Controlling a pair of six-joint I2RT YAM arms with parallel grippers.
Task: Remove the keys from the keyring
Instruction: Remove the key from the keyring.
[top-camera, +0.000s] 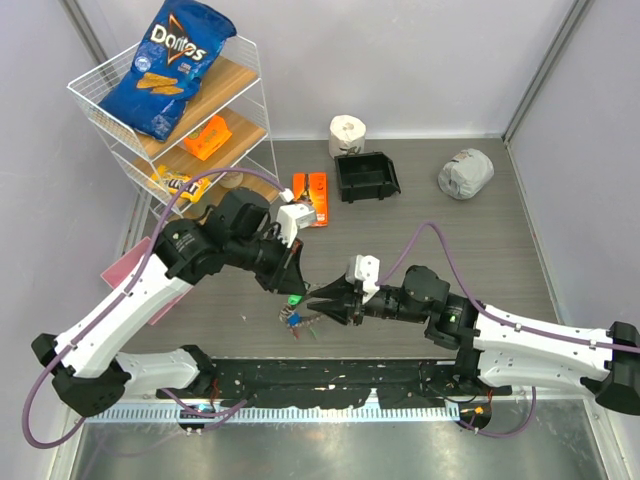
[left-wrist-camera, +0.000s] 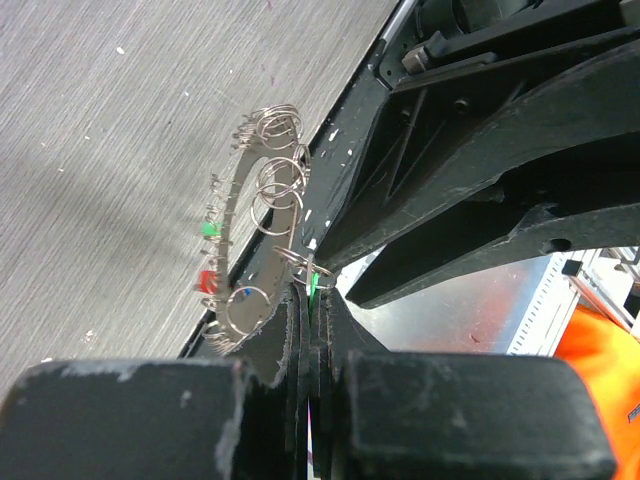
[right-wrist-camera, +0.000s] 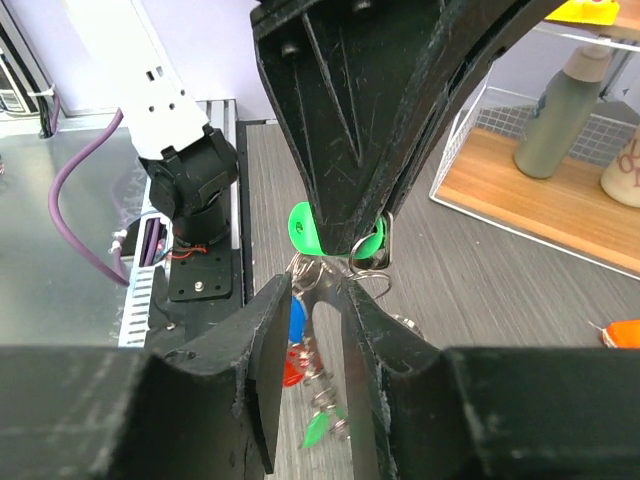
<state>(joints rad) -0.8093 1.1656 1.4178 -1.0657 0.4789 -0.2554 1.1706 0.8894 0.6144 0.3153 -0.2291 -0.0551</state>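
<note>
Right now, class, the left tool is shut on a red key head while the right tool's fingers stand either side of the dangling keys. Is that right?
Not quite: the key head clamped in the left tool is green, not red, as the right wrist view shows. The rest holds: the right tool has its fingers either side of the dangling keys.
</note>
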